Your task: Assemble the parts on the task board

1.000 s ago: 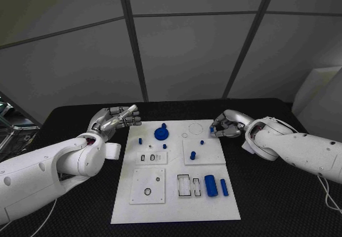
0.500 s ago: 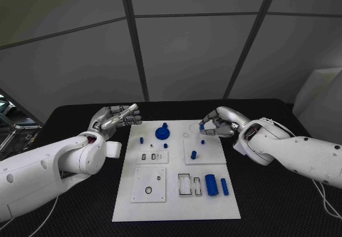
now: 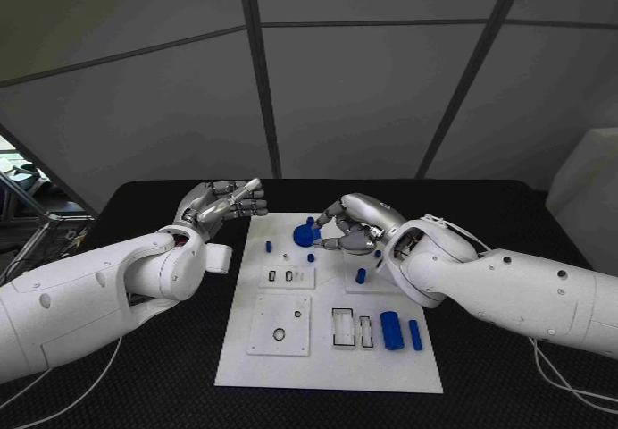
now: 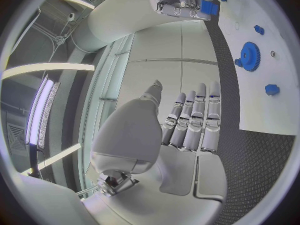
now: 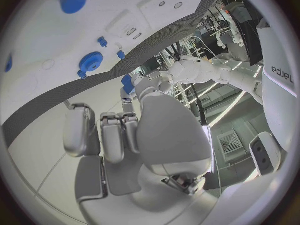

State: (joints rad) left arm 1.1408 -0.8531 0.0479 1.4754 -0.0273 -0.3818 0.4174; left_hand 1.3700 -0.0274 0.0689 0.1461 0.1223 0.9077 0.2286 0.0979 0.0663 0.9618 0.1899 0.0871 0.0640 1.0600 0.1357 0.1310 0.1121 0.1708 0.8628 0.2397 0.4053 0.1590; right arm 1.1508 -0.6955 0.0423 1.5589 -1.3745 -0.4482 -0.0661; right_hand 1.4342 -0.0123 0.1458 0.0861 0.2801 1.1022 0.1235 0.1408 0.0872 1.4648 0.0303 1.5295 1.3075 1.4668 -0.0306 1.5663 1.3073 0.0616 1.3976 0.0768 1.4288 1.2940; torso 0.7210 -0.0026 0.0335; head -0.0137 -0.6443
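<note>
A black textured table [image 3: 154, 393] stands before grey wall panels divided by dark seams. The white rectangular task board [image 3: 329, 357] lies at the table's centre, its long side running away from the robot.

The right hand [image 3: 350, 228] hangs over the far end of the board, just beside the blue toothed gear [image 3: 304, 235] that stands there on the board. It pinches a small blue block [image 5: 128, 83] between thumb and fingertip; the right wrist view shows the block at the fingertips, and the left wrist view shows it as well. The other fingers are curled in.

The left hand [image 3: 221, 207] is raised off the far left corner of the board, over the table. Its fingers are straight and lie close side by side, the thumb set apart; it holds nothing.

Parts on the board:
- a small blue peg [image 3: 268, 246] and two further small blue pieces near the gear;
- an upright blue pin [image 3: 361, 275] on a raised white square plate, right of centre;
- a thick blue cylinder [image 3: 390, 330] and a slimmer blue rod [image 3: 414, 334], side by side at the near right;
- a white plate with a black ring [image 3: 279, 335] at the near left.
</note>
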